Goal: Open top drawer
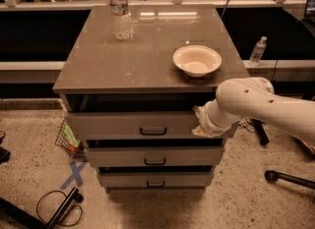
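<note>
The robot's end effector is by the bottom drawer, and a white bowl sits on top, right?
No. The camera view shows the end effector at the right end of the top drawer instead. The white bowl does sit on the cabinet top.

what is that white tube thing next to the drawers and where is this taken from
The white tube is a robot arm reaching in from the right. Its tip, the pincer, sits against the right end of the top drawer, the widest of three grey drawers. A dark gap above that drawer's front suggests it is pulled out a little. The one picture looks down from in front of the drawers. On the cabinet top stand a water bottle, back left, and a white bowl near the right edge.
</note>
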`<action>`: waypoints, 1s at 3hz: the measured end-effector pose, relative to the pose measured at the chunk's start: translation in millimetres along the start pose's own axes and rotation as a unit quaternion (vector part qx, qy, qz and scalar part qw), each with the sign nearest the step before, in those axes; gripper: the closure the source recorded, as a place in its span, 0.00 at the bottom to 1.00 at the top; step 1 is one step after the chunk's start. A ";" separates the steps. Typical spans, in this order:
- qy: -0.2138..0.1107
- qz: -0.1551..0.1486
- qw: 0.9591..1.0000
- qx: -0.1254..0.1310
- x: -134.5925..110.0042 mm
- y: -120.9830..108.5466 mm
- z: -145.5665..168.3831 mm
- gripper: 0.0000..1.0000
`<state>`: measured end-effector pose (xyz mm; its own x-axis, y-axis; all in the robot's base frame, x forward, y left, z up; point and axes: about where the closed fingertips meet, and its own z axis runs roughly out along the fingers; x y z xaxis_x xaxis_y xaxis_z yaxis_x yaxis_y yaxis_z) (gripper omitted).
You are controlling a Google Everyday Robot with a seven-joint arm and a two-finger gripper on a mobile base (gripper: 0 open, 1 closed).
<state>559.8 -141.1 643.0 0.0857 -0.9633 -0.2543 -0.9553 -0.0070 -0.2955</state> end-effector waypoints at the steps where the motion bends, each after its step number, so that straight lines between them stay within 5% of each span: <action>1: 0.000 0.000 1.000 0.000 0.0 0.1 -0.1 1.00; 3: 0.000 0.000 1.000 0.000 -0.1 0.7 -0.4 1.00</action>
<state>559.0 -141.1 643.2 0.0852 -0.9633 -0.2545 -0.9555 -0.0066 -0.2949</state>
